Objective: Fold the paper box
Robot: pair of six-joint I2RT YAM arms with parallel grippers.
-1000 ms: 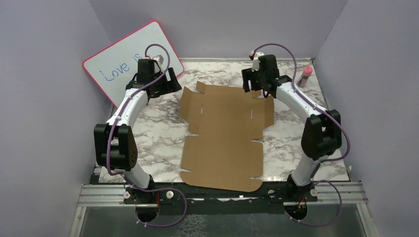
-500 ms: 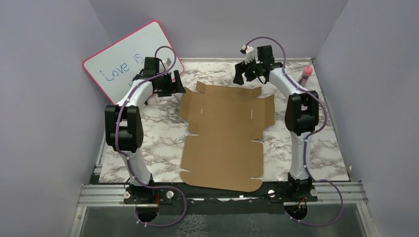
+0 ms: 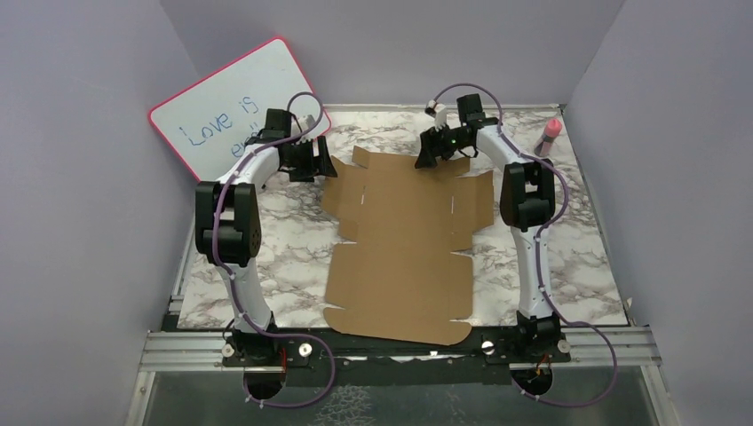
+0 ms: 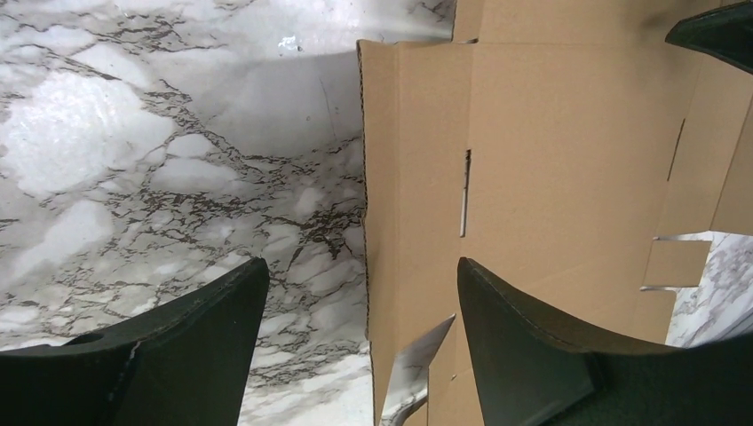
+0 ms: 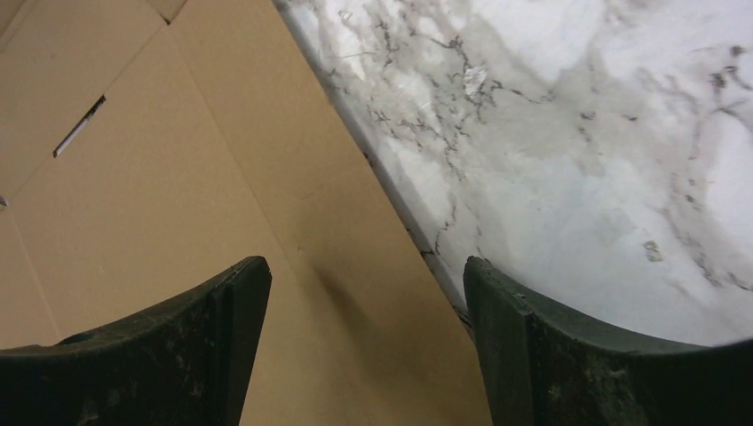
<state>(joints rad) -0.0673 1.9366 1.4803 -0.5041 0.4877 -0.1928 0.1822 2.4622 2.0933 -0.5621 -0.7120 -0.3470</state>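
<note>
Since the earlier frame both arms have swung in from the sides and come down toward the far corners of the sheet; the cardboard itself has not shifted.

Marble table [image 3: 586, 266]: the paper box [image 3: 404, 248] lies on it flat and fully unfolded, mid-table between the arms, near edge by the arm bases, far flaps toward the back wall. No panel raised yet.

Whiteboard [image 3: 226, 111] leans at the back left, clear of the sheet.

Left gripper [image 3: 313, 162]: fingers apart, holding nothing, at the far-left corner. In its wrist view [image 4: 360, 275] the sheet's side edge runs between the fingers.

Right gripper [image 3: 430, 153]: also spread, empty, over the far edge. In its wrist view [image 5: 364, 266] the cardboard edge crosses between the fingers.

Judged step: getting hold of the far flaps for the first fold. To do it well:
- slip one finger under the edge, the other on top, then pinch
- close both sides together
- lift evenly so the panel bends on its score line, not mid-panel
- watch for the sheet sliding on the smooth marble
</note>
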